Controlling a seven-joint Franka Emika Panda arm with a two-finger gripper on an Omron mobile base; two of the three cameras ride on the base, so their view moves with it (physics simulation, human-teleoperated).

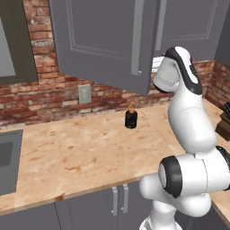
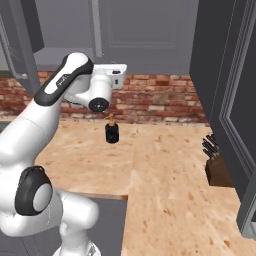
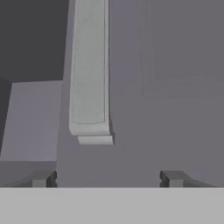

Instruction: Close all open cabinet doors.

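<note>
close before an upper cabinet door [image 3: 166, 65], the pincer [image 3: 107, 178] spreads wide, holding nothing, beside its silver handle [image 3: 89, 65]. one dark bottle [image 1: 130, 118] and one knife block [image 2: 218, 167] stand on the tabletop [image 1: 85, 152].

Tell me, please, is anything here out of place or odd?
Yes. One upper cabinet door stands swung out over the counter, and another door hangs open at the right. Nothing looks spilled or damaged. The open pincer faces a door's silver handle.
</note>
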